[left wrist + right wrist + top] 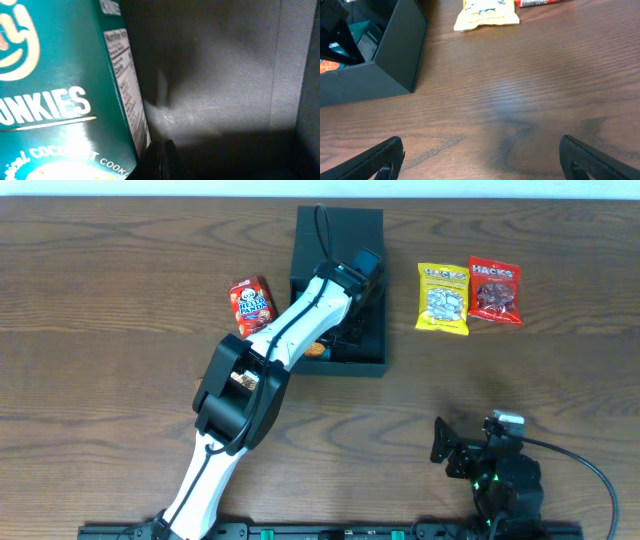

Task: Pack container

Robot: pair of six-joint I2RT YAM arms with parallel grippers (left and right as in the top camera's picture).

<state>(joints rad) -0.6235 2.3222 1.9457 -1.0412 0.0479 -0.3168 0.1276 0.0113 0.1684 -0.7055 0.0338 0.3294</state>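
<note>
The dark teal-green container (372,330) stands at the table's middle back with its flap lid (340,230) open away from me. My left gripper (352,305) is down inside it. In the left wrist view its fingers (165,160) look pressed together beside a teal cookie carton (55,90), with the container's dark inner wall (225,75) behind. The right wrist view shows the container (395,55) with the carton (365,35) inside. My right gripper (480,160) is open and empty over bare wood, and sits at the front right in the overhead view (450,445).
A red snack pack (252,300) lies left of the container. A yellow Hacks bag (443,298) and a red Hacks bag (494,290) lie to its right. The cookie printed on the teal carton shows in the container's front corner. The yellow bag also shows in the right wrist view (487,12).
</note>
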